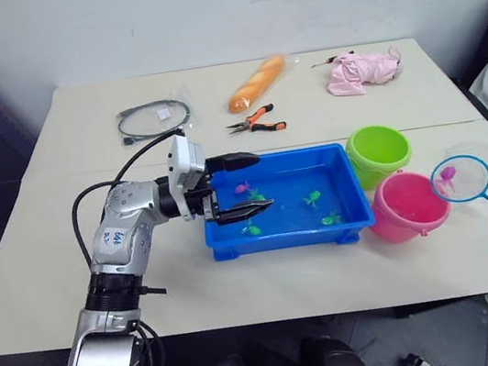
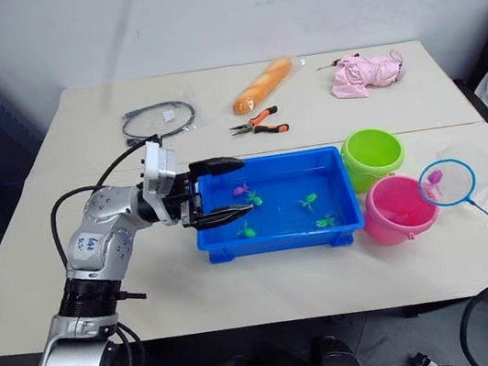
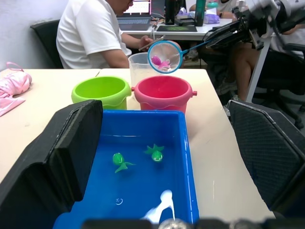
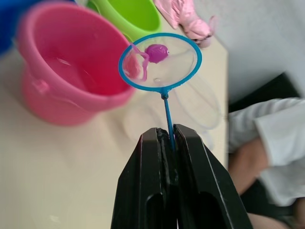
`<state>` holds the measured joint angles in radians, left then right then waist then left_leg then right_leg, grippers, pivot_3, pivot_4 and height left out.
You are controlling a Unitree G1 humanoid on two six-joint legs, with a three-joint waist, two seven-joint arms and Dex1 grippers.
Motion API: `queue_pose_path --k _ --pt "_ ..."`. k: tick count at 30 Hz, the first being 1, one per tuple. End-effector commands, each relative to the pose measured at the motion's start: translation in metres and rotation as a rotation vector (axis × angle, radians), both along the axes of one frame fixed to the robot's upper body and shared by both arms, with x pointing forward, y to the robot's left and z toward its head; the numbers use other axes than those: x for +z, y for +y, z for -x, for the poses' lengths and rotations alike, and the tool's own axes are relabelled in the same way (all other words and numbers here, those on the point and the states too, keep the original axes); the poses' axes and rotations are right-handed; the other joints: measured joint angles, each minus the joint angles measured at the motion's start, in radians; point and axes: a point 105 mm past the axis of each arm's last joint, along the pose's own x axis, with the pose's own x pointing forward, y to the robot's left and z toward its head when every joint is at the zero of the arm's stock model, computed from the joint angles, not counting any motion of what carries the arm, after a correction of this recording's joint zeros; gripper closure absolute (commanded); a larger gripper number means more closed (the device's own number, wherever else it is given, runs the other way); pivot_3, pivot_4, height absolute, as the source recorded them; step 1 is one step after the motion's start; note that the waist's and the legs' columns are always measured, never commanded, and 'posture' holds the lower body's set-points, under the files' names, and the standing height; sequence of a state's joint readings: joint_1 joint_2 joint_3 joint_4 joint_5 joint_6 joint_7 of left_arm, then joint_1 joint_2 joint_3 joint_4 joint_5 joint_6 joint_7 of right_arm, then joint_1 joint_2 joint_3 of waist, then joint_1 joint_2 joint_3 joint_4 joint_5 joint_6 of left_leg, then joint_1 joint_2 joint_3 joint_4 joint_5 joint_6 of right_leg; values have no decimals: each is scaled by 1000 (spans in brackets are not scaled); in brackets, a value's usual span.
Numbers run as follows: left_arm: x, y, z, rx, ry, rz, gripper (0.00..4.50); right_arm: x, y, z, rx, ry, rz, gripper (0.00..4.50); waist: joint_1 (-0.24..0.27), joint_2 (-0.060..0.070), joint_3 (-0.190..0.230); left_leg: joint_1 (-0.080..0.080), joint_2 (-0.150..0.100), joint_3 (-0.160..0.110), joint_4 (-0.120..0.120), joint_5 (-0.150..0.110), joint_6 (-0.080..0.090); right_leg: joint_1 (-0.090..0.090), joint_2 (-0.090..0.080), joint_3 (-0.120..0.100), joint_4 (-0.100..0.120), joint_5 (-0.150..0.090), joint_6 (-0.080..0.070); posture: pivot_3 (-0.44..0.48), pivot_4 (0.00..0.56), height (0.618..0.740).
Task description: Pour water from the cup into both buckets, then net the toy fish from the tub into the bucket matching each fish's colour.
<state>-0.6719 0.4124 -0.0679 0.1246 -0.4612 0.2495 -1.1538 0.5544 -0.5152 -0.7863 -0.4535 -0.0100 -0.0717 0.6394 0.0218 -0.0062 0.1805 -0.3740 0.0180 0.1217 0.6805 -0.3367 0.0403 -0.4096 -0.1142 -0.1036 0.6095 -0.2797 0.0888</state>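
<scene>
Now, right gripper [image 4: 169, 143]: we see its two black fingers closed tight on the thin blue handle of the net [image 1: 460, 178].
Net: its blue ring hangs just beside the pink bucket [image 1: 406, 206], on the side away from the tub, above the clear cup [image 3: 139, 67]; a pink fish [image 4: 156, 52] lies in the mesh.
Left gripper [image 1: 235, 185]: its jaws stand wide open and hold nothing; we see it at the left end of the blue tub [image 1: 342, 188], over the rim.
Tub: it sits in the middle of the table [image 1: 71, 266], with water inside; we count several green fish, for example one [image 3: 155, 152], and one more pink fish [image 1: 241, 187].
Buckets: the green bucket [image 1: 378, 150] and the pink one stand touching, just beside the right end of the tub.
Far side of table: a cable [image 1: 153, 119], pliers [image 1: 257, 123], a bread loaf [image 1: 256, 83], a pink cloth [image 1: 361, 71].
</scene>
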Motion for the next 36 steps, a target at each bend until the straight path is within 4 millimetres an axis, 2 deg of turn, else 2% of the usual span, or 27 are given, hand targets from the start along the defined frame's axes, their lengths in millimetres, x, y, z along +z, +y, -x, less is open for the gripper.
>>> queue_pose_path --k 1,6,8,12,16,19,22,24,27,29,32,34,36 --pt "7 0 5 10 -40 6 15 15 4 -3 6 -119 278 4500 -1 0 0 0 0 0 0 0 0 0 0 0 0 0 0 0 150 740" --pt "7 2 5 30 -41 11 15 15 18 -10 41 -195 535 4500 -1 0 0 0 0 0 0 1 -1 0 0 0 1 0 0 0 150 740" --pt "7 3 5 35 -42 12 15 15 25 -13 72 -217 589 4500 -1 0 0 0 0 0 0 1 -2 0 0 0 1 0 0 0 150 740" --pt "16 3 -1 84 -8 109 15 5 17 -8 24 -179 706 4500 2 0 0 0 0 -1 0 1 -2 0 0 0 1 -1 -1 0 150 740" --pt "12 0 1 79 -11 89 15 10 29 -4 76 -239 761 4500 -1 0 0 0 0 -1 0 2 -2 0 0 0 1 -1 0 0 150 740" --pt "10 0 1 78 -14 81 15 10 29 -4 75 -245 781 4500 -4 0 0 0 0 -1 0 2 -3 0 1 0 2 -1 0 0 150 740" --pt "10 -1 1 78 -17 78 15 -4 28 -3 78 -199 755 4500 -5 0 0 0 1 -1 0 2 -3 0 1 0 2 -2 -1 0 150 740" --pt "9 -1 1 75 -21 70 15 -5 23 -1 40 -197 743 4500 -5 0 0 1 1 -1 0 2 -3 0 1 0 2 -2 -1 0 150 740" --pt "8 -1 1 76 -20 69 15 -8 33 2 89 -194 731 4500 -5 0 0 1 1 -1 0 2 -3 0 1 0 2 -2 -1 0 150 740" --pt "5 -1 3 70 -21 54 15 -2 27 2 47 -214 743 4500 -4 0 0 1 1 -1 0 2 -3 0 1 0 2 -2 -1 0 150 740" --pt "2 -2 6 62 -16 49 15 -5 36 1 92 -215 730 4500 -5 0 0 1 1 -1 0 2 -3 0 1 0 2 -2 -1 0 150 740" --pt "0 -2 7 56 -20 33 15 -4 31 0 66 -214 735 4500 -5 0 0 1 1 -1 0 2 -3 0 1 0 2 -2 -2 0 150 740" --pt "0 -3 7 58 -17 36 15 -9 40 0 117 -203 724 4500 -5 0 0 1 1 -1 0 2 -3 0 1 0 3 -2 -2 0 150 740"
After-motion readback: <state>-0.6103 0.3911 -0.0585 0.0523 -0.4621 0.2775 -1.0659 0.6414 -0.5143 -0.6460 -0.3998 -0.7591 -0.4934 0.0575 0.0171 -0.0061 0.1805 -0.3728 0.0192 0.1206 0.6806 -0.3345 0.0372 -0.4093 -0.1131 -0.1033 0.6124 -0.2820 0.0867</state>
